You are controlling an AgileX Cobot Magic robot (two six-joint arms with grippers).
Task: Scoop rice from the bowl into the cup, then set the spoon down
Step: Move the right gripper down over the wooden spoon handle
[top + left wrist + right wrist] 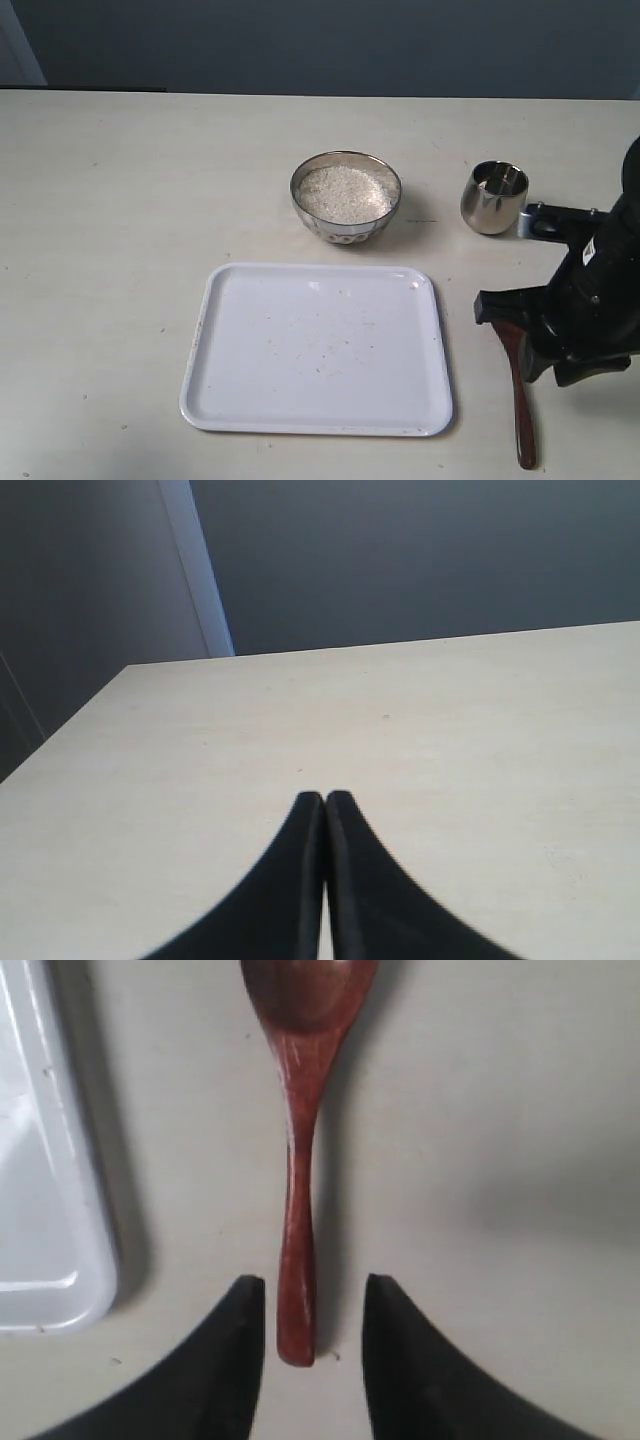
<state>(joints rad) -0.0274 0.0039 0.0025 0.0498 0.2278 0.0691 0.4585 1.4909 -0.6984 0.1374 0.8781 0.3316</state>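
**Right gripper straddling spoon handle; rice in the bowl**

The white tray (260,340) is lying nearest the front edge, bare apart from a few specks. It is probably serving as a catch area for spills.

The bowl (345,232) is sitting just behind the tray, and the rice (345,193) is filling it nearly to the rim. The cup (492,205) is standing upright to the right of the bowl, apart from it. Whether it is holding any grains cannot be told.

The spoon (297,1190) is lying flat on the table right of the tray, with its handle pointing towards the front.

The right gripper (312,1282) is hanging over the handle with its jaws spread, one on either side and not clamping. This looks like lining up for a pick by the handle.

The left gripper (325,798) is hovering with its jaws pressed together and nothing between them, well away from the work. It is likely parked.

The table (100,250) is showing a pale, matt, faintly speckled top. A dark grey-blue wall (350,40) is running behind it.
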